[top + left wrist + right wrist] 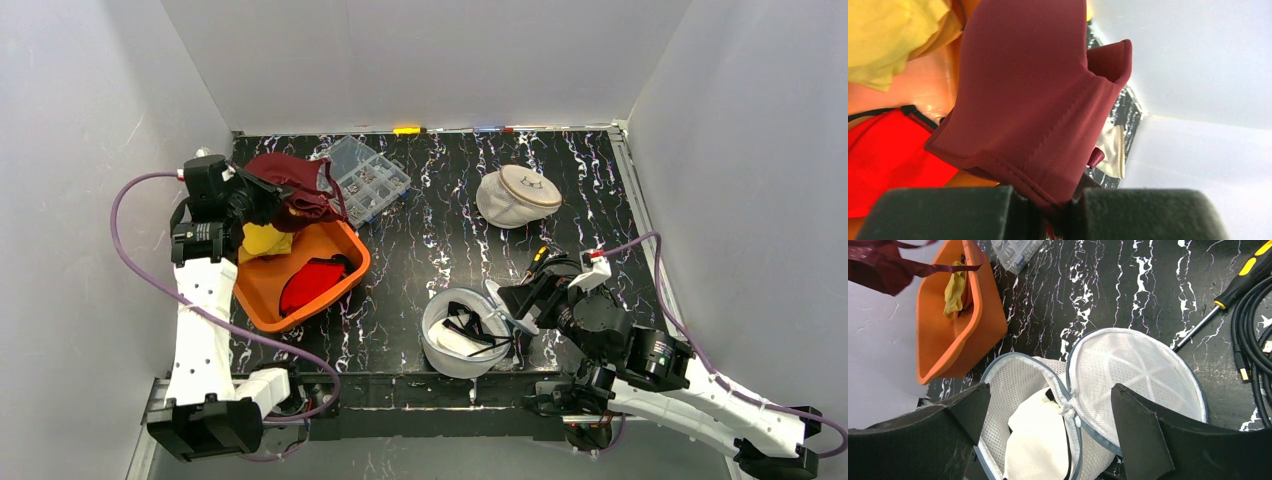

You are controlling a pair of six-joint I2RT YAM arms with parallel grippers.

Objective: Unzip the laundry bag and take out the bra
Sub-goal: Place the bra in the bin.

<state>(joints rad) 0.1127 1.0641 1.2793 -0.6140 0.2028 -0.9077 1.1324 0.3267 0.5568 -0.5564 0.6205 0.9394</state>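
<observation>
We hold the maroon bra (pixel 1033 100) clamped in our left gripper (pixel 1050 212) — it hangs above the far corner of the orange tub (pixel 258 292). Our right gripper (pixel 1050 412) stands with fingers wide apart over the laundry bag (pixel 1140 367) — unzipped, lid flipped open, white cloth inside.

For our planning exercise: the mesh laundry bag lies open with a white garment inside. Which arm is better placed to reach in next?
Right, probably. The right gripper is open, empty and poised at the mouth of the laundry bag; the left gripper is shut on the maroon bra over the orange tub.
</observation>
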